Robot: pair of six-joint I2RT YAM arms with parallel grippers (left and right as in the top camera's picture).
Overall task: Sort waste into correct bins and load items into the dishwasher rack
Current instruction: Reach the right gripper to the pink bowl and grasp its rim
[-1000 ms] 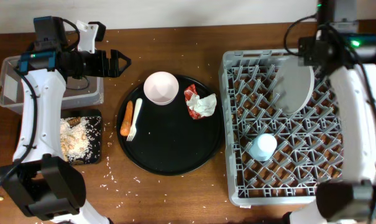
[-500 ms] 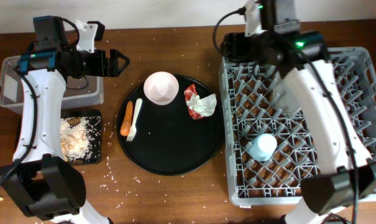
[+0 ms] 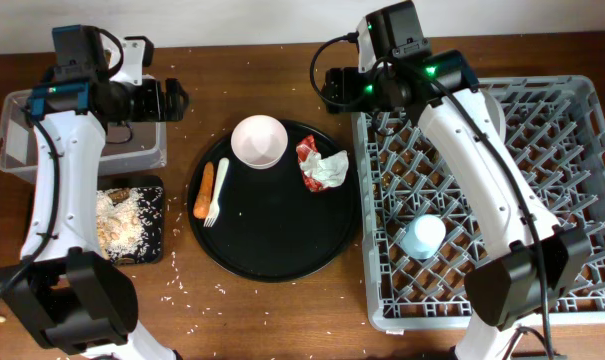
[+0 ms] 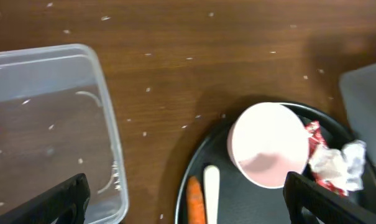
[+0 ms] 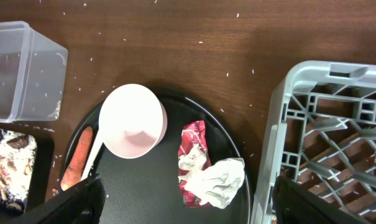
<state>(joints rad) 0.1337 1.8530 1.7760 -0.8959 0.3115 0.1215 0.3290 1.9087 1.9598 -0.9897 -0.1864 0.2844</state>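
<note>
A white bowl [image 3: 259, 140], an orange carrot [image 3: 203, 190], a white fork [image 3: 218, 192] and a crumpled red-and-white wrapper [image 3: 322, 165] lie on the round black tray [image 3: 272, 250]. The clear tub [image 3: 17, 150] stands at the back left. In front of it, the shallow black tray [image 3: 154, 225] holds grain crumbs [image 3: 120, 220]. The grey rack [image 3: 382, 290] holds a light blue cup [image 3: 422, 235] and a grey plate [image 3: 494, 110], mostly hidden by my right arm. My left gripper [image 3: 175, 100] is open and empty beside the tub. My right gripper [image 3: 327, 88] is open and empty above the rack's back left corner.
Grain crumbs are scattered over the brown table [image 3: 242, 310]. In the right wrist view the bowl [image 5: 133, 121], the wrapper [image 5: 206, 171] and the rack's corner [image 5: 281, 124] lie below the open fingers [image 5: 200, 205]. The left wrist view shows the tub [image 4: 51, 124] and the bowl [image 4: 268, 143].
My right arm has swung left from the rack's back right to its back left corner, leaving the plate standing in the rack. My left gripper has shifted slightly.
</note>
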